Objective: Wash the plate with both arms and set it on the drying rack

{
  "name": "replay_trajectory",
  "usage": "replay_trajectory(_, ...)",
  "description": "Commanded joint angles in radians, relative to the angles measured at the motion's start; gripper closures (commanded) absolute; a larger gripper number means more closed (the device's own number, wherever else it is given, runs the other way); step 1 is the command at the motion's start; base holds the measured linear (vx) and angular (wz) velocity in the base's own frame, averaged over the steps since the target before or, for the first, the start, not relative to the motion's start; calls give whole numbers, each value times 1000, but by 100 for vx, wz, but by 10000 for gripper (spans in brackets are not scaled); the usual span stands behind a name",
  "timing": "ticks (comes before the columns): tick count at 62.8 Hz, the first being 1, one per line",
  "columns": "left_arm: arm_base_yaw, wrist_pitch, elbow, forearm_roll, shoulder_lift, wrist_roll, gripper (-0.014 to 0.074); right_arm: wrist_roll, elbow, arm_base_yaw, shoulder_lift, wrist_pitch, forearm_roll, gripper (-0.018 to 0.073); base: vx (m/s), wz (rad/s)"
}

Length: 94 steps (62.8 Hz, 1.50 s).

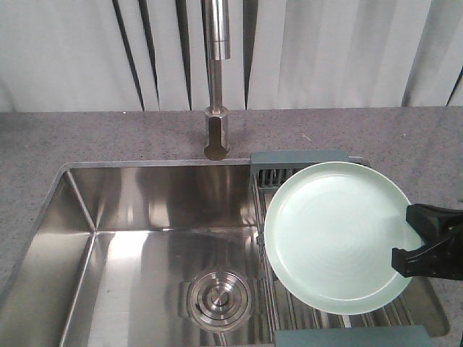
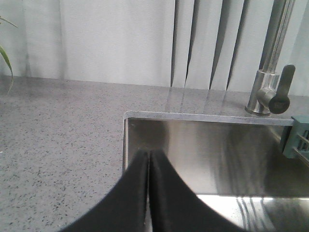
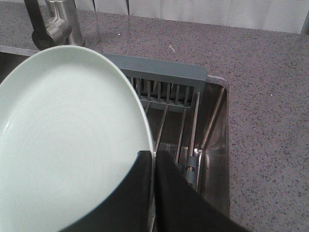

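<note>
We list one stainless steel sink with a round steel drain in its floor, set into a speckled grey stone countertop. We note a brushed-metal faucet upright behind the basin's rear edge, with its lever handle, pale pleated curtains behind. A green leaf tip shows at the left wrist view's edge.

No writing, label, brand or number can be read in any view. The plate, the tap and the drying rack look plain, though fine marks might be lost to blur.
</note>
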Motion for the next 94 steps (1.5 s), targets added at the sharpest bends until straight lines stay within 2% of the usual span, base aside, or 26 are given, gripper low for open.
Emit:
replay_trajectory(1,-1,-74,15,-8,-16,-9,602,-7,-29,-3,-11,-77,-3,568,0,0)
replay_trajectory(18,-1,-59,13,-7,-16,18,603,-7,-29,-3,-11,-77,-3,568,0,0)
replay_trajectory(28,-1,35,12,-9,-14,-42,601,-7,-29,-3,-11,-78,-3,568,0,0)
replay_trajectory(36,-1,14,-12,-8,-14,-100,601,-7,-29,-3,-11,-78,-3,568,0,0)
replay_trajectory(48,-1,-35,-125,4,12,-88,601,-7,-29,-3,-11,-78,-3,568,0,0)
replay_trajectory(55,-1,-33,-199,4,92,-46,601,-7,-29,-3,-11,-78,-3,568,0,0)
replay_trajectory(69,-1,7,-384,3,368,45,601,-7,-29,-3,-11,-78,-3,568,0,0)
replay_trajectory(79,-1,14,-494,1,559,58,601,-7,-29,-3,-11,-78,-3,568,0,0)
replay_trajectory(82,-1,35,-524,1,608,65,601,-7,-29,-3,-11,-78,-3,568,0,0)
replay_trajectory(92,-1,138,-627,0,756,173,601,-7,-29,-3,-11,-78,-3,568,0,0)
replay_trajectory(94,-1,145,-638,0,777,173,601,-7,-29,-3,-11,-78,-3,568,0,0)
